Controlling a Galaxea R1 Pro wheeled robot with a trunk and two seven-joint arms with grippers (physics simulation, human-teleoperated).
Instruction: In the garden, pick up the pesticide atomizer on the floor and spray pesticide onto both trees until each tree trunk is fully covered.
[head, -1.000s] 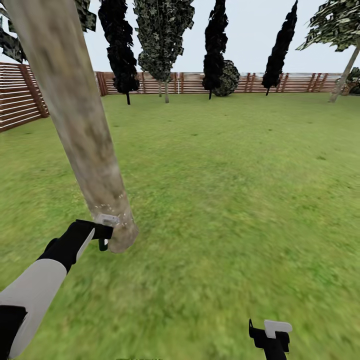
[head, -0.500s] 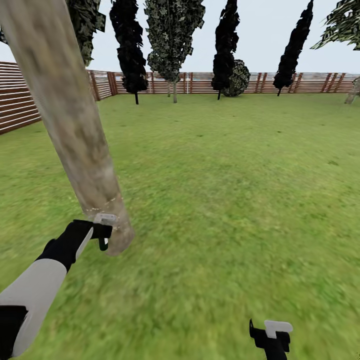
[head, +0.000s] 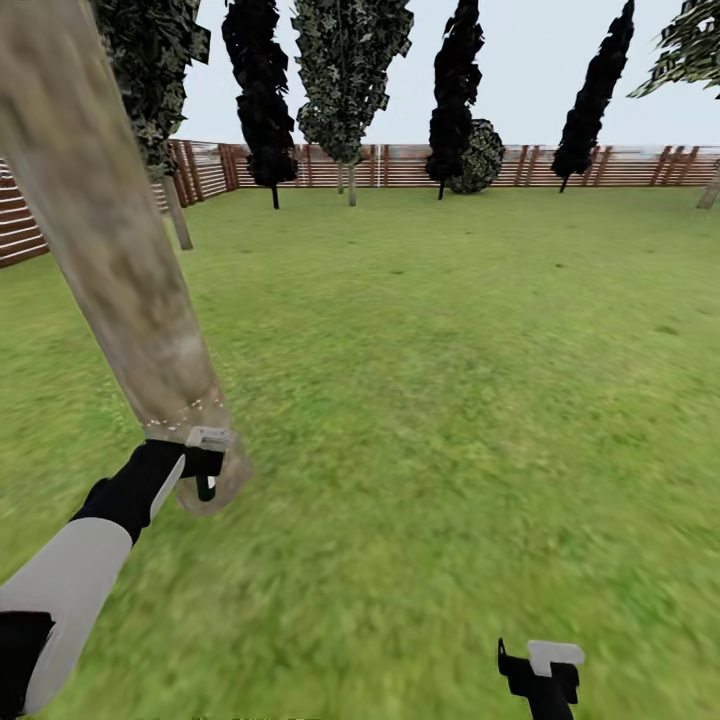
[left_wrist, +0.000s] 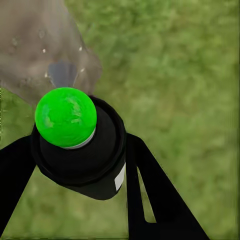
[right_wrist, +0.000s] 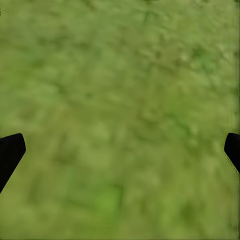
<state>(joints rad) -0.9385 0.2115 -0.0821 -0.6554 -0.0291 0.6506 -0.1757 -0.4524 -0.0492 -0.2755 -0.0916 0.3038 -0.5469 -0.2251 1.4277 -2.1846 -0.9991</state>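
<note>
Pesticide atomizer (left_wrist: 80, 150) sits clamped between the two dark fingers of the left gripper (head: 205, 465), its black body filling the gap and its top showing bright green in the left wrist view. The nozzle end points at the base of the nearest tree trunk (head: 120, 250), just beside it near the lawn (head: 450, 400). A ring of pale specks shows on the bark low down, just above the gripper, which I take to be spray already landed. The rest of the mottled beige column above looks bare of such marks, so coverage of this trunk seems only begun at the foot.

The right gripper (head: 540, 670) hangs low over grass with its fingers spread wide and nothing between them.

Picking up the bottle is done. Left to do, by my reading: work the spray up this leaning trunk, then go to the second tree. A slim pale trunk (head: 177, 215) stands further off by the slatted fence (head: 420, 165), possibly that second tree, though I cannot be sure.
</note>
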